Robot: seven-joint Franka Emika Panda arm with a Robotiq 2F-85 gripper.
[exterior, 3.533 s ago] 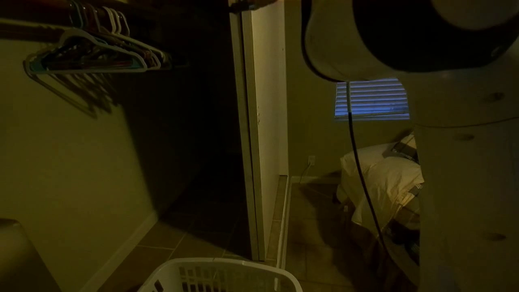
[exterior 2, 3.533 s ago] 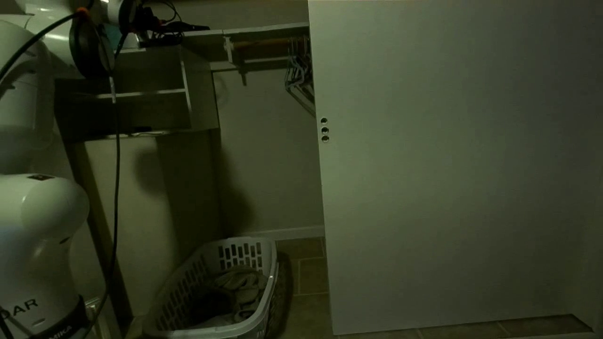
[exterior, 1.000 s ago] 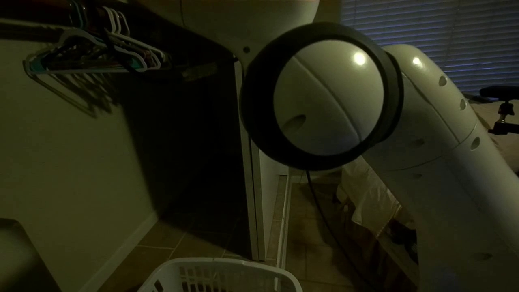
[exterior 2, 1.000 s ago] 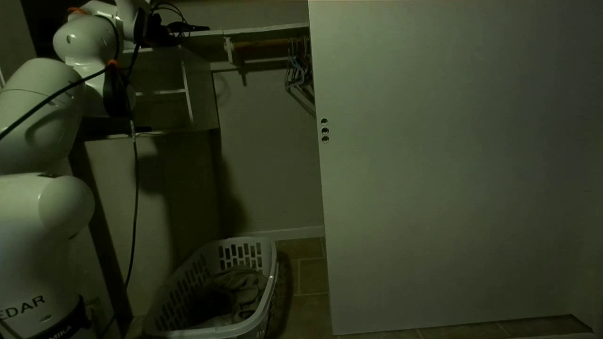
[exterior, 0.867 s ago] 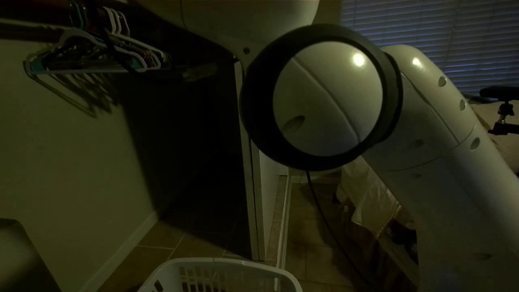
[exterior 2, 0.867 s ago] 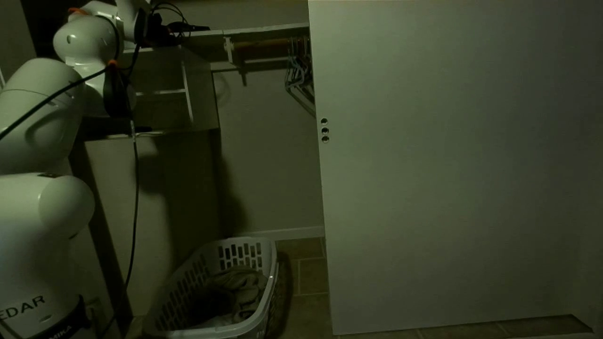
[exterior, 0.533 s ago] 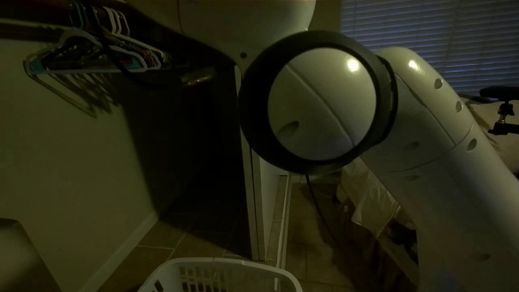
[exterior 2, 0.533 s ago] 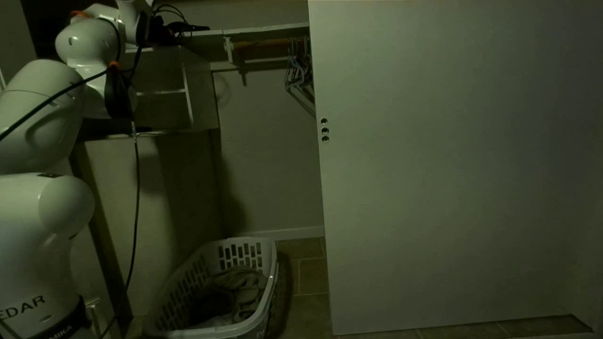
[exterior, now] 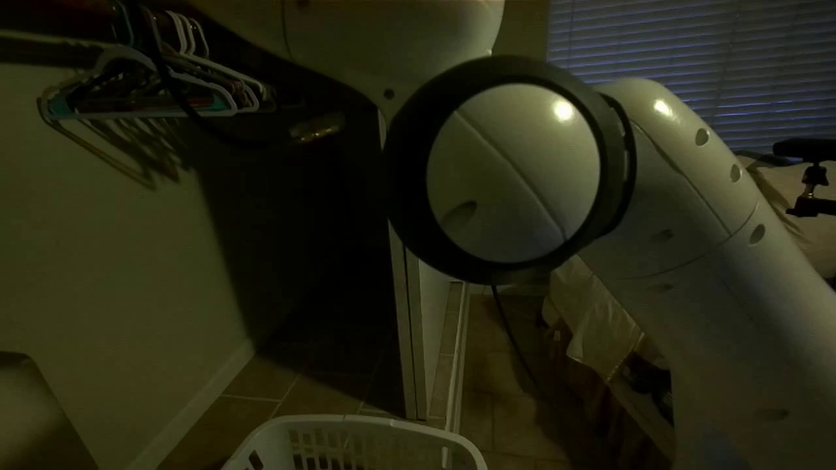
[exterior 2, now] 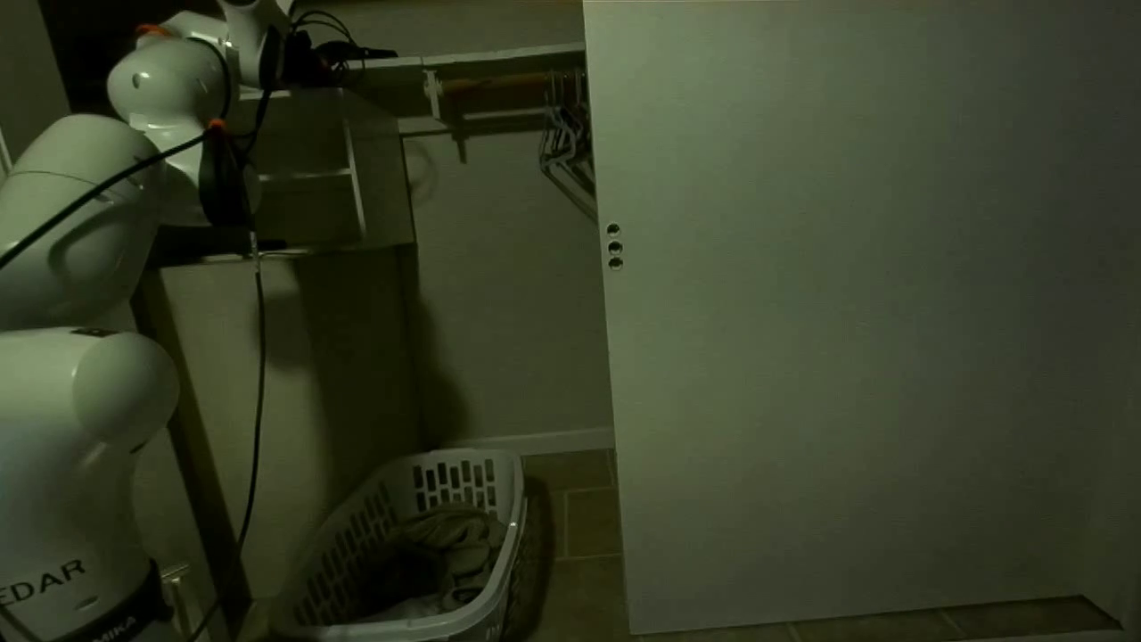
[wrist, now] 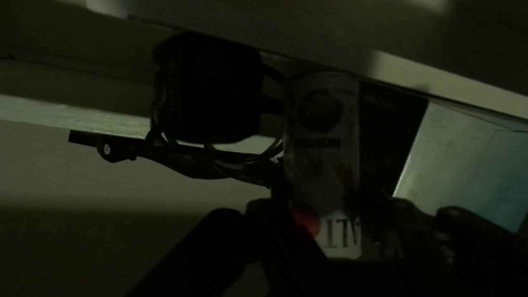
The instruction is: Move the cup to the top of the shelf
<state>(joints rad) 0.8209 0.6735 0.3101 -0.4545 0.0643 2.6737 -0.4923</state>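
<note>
The cup is not recognisable. A pale cylindrical canister (wrist: 319, 161) with salt lettering stands upright near the top shelf edge (wrist: 445, 78) in the wrist view, which is upside down. My dark gripper (wrist: 324, 198) has a finger on each side of it, seemingly pressed against it. The fingers are very dark. I cannot tell whether the canister's base rests on the shelf. In an exterior view the gripper (exterior 2: 307, 67) is a dark shape above the shelf unit (exterior 2: 379, 169), and the canister is hidden there.
A dark Toyota-marked item (wrist: 206, 88), cables (wrist: 243, 165), a dark box (wrist: 383, 123) and a pale blue-white panel (wrist: 462, 165) sit close to the canister. Hangers (exterior: 150, 91), a sliding door (exterior 2: 856, 312) and a laundry basket (exterior 2: 517, 544) are around the arm.
Since 3.5 s ago the arm has folded and swung, with its large joint now filling an exterior view. In the last second it has shifted slightly downward. The surroundings have not moved.
</note>
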